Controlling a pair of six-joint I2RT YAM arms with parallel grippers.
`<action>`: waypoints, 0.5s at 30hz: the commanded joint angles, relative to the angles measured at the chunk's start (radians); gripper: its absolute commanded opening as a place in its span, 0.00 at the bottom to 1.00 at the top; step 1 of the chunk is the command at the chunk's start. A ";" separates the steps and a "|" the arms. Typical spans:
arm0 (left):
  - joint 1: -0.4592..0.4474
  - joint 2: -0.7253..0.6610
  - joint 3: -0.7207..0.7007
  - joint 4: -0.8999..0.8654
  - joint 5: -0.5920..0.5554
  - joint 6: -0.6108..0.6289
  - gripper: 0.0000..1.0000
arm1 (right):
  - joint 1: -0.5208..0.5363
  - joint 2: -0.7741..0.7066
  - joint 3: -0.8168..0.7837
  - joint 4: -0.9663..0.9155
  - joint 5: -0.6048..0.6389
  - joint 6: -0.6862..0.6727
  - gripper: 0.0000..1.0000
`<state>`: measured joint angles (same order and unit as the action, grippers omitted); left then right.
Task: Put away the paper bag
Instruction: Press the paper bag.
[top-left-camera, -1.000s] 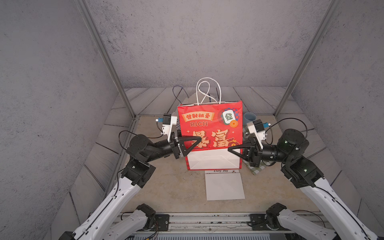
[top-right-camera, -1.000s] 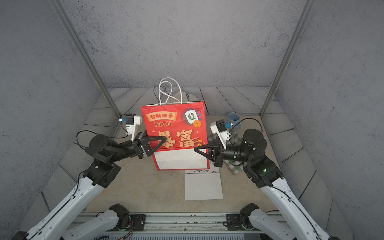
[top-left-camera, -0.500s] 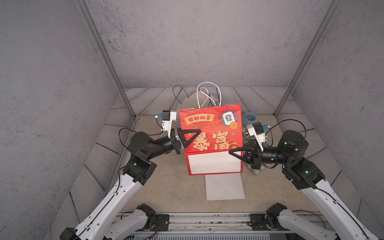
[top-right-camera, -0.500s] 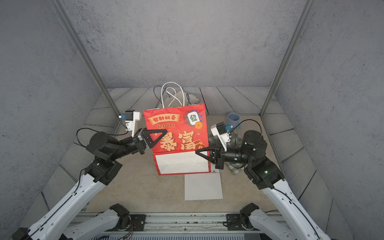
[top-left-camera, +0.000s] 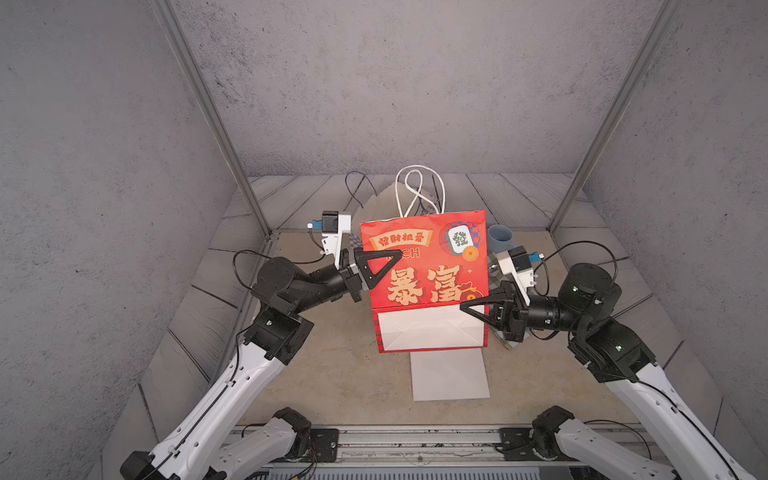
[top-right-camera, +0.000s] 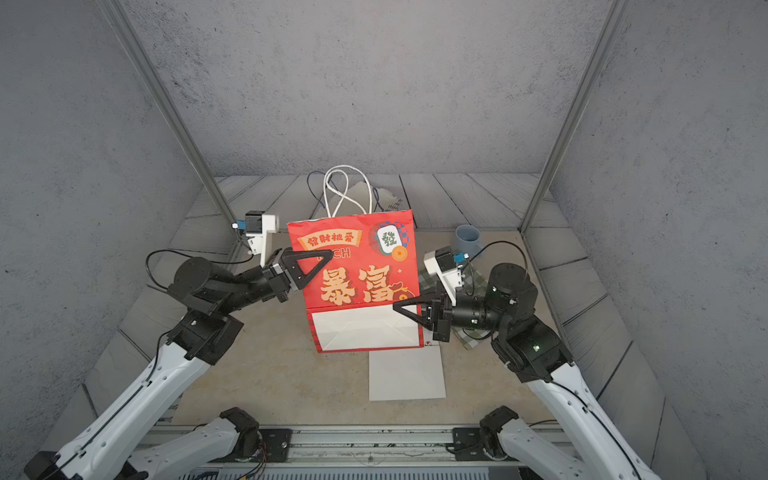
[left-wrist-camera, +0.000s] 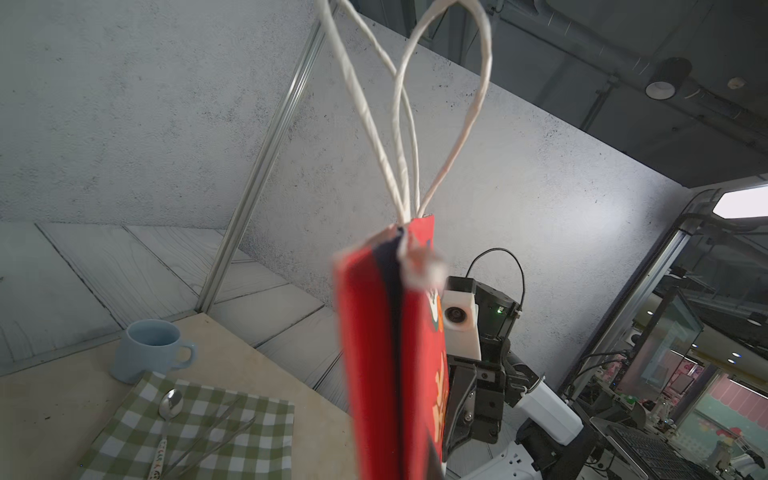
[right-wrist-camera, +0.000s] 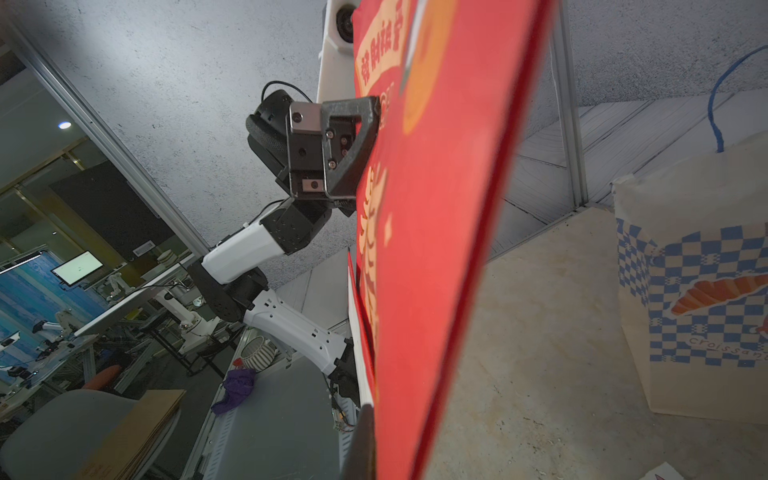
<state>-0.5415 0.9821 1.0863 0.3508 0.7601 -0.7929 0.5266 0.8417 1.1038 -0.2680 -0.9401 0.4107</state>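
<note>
The left gripper (top-left-camera: 395, 255) is closed on the upper left edge of the paper bag (top-left-camera: 428, 282). The right gripper (top-left-camera: 464, 308) is closed on the bag's lower right edge. The bag is held upright and flattened between them over the middle of the table (top-left-camera: 324, 374), with its white handles (top-left-camera: 415, 191) up and its base panel folded against the front.

- A cream bag (right-wrist-camera: 698, 291) with blue checks stands behind it.
- A white sheet (top-left-camera: 451, 376) lies just in front of it.
- A checked cloth (left-wrist-camera: 199, 432) lies below the right gripper.
- A blue mug (top-left-camera: 500, 239) stands at the cloth's far corner.
- A spoon (left-wrist-camera: 170, 403) lies on the cloth.

Both arms reach inward with forearms near level. The left wrist is higher than the right.
</note>
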 joint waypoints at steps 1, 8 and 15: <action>0.001 -0.004 0.040 0.034 -0.027 0.028 0.34 | 0.004 -0.016 0.005 -0.034 -0.014 -0.010 0.00; 0.032 -0.027 0.070 0.002 -0.068 0.067 0.31 | 0.006 -0.055 -0.011 -0.064 0.014 -0.005 0.00; 0.046 -0.029 0.075 0.016 -0.010 0.046 0.00 | 0.005 -0.069 -0.012 -0.088 0.018 -0.015 0.00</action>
<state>-0.5060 0.9649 1.1362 0.3412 0.7273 -0.7448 0.5282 0.7891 1.0992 -0.3325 -0.9318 0.4103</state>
